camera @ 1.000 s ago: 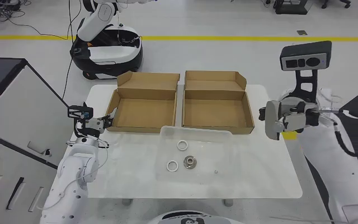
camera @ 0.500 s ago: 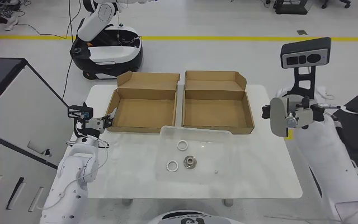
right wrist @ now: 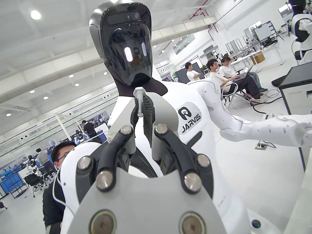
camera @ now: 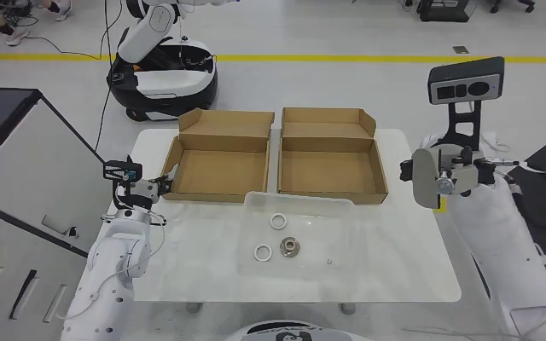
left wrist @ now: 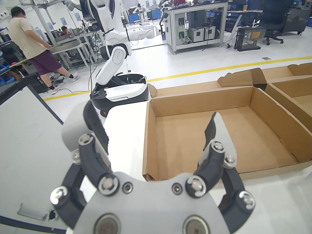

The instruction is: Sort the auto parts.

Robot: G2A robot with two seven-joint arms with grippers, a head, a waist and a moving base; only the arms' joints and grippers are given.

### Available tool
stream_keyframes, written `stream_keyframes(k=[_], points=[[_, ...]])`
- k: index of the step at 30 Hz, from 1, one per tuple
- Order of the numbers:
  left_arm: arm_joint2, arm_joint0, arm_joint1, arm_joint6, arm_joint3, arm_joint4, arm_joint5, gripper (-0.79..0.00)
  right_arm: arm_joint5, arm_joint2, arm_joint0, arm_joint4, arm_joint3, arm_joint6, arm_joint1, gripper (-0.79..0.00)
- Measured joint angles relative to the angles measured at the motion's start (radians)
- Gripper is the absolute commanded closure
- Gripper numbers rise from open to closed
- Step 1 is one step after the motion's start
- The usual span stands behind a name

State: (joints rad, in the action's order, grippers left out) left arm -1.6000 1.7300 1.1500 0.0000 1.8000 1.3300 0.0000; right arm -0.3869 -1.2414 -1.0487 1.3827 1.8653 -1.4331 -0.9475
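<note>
Steel bolt (right wrist: 139, 103) pinched in the right gripper (right wrist: 142, 109); left gripper (camera: 164, 182) spread wide, holding nothing.
Up close, the threaded bolt stands between the pressed-together fingertips with its hex head poking past them, and that arm hangs just off the white table (camera: 401, 273) at the right middle of the top view. At the left middle, the spread pincer hovers by the table's edge, near the corner of the left box (camera: 223, 130); the right box (camera: 328, 124) sits just beside it. Below both, centre frame, a clear tray (camera: 256, 201) holds two white rings (camera: 278, 222), a metal flanged part (camera: 291, 248) and a tiny small piece (camera: 329, 262).
</note>
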Motion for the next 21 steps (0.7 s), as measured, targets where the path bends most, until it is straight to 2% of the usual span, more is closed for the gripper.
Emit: stream_keyframes(k=[21], points=[[0.0,0.0,0.0,0.0,0.0,0.0,0.0,-0.785,0.0,0.0,0.0,0.0,0.0,0.0,0.0,0.0]])
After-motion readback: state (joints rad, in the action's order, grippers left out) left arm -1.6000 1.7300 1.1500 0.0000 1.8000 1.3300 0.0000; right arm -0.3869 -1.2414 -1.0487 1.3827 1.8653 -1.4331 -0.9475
